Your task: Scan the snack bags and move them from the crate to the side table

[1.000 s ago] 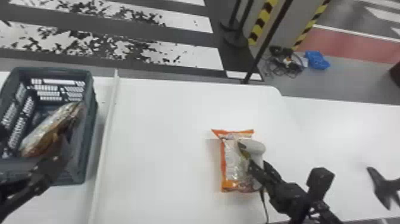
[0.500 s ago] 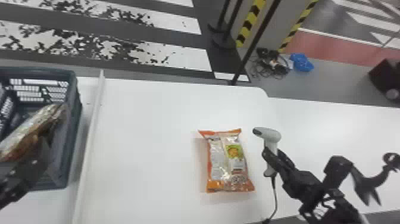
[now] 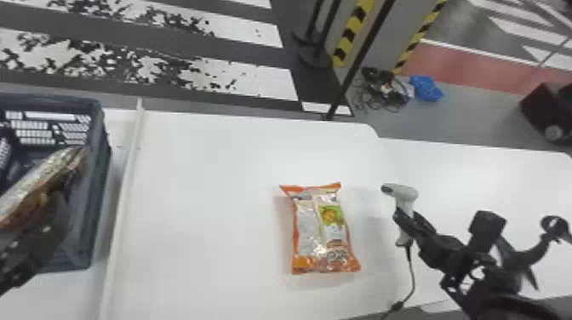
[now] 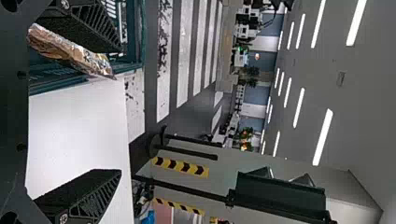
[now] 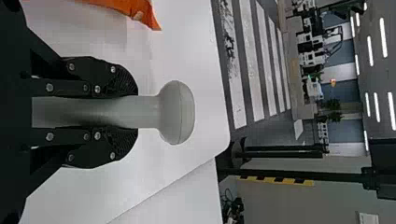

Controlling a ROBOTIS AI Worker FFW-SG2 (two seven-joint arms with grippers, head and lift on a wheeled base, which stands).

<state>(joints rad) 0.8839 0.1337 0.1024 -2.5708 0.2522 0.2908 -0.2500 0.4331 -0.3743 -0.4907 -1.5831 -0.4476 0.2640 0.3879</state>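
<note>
Gripping the scanner point(image 3: 402, 192) by its handle, the right hand point(image 3: 408, 219) has its fingers closed on both sides. The scanner's dark end faces the robot's left; a cable point(image 3: 412, 274) trails from its handle. One orange-edged snack bag point(image 3: 319, 238) lies flat on the white tabletop point(image 3: 213, 191), left of the scanner and apart from it. Further left, a foil snack bag point(image 3: 40, 181) sits in the crate point(image 3: 89, 204). The left hand point(image 3: 40, 244), at the crate, has its fingers wide apart.
</note>
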